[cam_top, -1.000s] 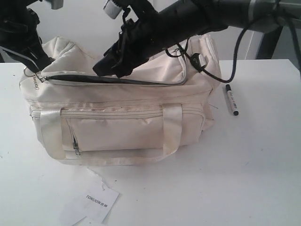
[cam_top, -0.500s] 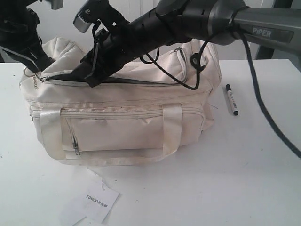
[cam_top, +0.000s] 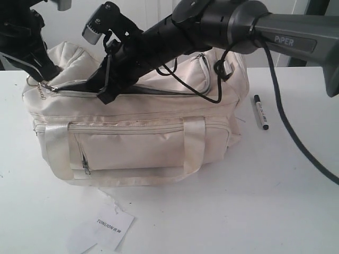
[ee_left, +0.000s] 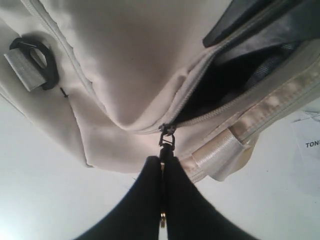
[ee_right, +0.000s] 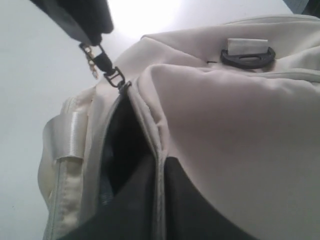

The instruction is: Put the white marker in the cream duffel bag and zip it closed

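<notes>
The cream duffel bag (cam_top: 137, 143) lies on the white table with its top zip open, showing a dark inside (ee_left: 220, 85). The white marker (cam_top: 260, 112) lies on the table just right of the bag, away from both grippers. My left gripper (ee_left: 162, 162) is shut on the zip pull (ee_left: 166, 136) at the bag's left end (cam_top: 46, 84). Reaching across the bag, my right gripper (ee_right: 159, 167) is shut on the zip edge of the top flap (ee_right: 150, 125), near the left part of the opening (cam_top: 106, 95).
A small white paper tag (cam_top: 110, 226) lies in front of the bag near the table's front edge. A black strap clip (ee_left: 34, 62) sits on the bag's end. Cables (cam_top: 212, 79) hang from the right arm over the bag top.
My right arm has swung left across the bag top, and its jaws have closed on the flap's zip edge. The left gripper, bag and marker stay put.
</notes>
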### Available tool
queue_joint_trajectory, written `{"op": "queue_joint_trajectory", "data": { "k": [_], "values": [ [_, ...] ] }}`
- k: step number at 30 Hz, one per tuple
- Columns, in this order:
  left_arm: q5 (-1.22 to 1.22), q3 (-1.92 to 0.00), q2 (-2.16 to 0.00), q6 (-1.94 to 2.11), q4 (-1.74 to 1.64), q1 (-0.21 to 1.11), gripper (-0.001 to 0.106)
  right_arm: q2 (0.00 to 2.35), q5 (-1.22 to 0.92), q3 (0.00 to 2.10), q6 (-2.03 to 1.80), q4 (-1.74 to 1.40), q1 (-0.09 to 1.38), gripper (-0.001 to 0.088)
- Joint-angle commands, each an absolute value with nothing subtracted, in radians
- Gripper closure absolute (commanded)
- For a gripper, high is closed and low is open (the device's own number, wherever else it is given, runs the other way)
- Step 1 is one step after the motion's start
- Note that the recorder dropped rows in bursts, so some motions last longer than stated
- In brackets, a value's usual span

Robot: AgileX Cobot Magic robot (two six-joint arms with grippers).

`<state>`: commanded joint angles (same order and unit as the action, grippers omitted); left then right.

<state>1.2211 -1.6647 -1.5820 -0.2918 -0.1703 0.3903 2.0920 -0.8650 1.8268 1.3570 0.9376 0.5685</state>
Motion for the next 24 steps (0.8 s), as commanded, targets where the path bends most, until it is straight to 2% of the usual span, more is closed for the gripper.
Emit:
{"op": "queue_joint_trajectory", "data": {
  "k": [24],
  "values": [
    [1.221, -1.665, -1.582, -0.292, -0.266, 0.369, 0.105, 2.049, -0.849, 1.827, 1.357, 0.877, 0.567, 0.0868]
  ]
}}
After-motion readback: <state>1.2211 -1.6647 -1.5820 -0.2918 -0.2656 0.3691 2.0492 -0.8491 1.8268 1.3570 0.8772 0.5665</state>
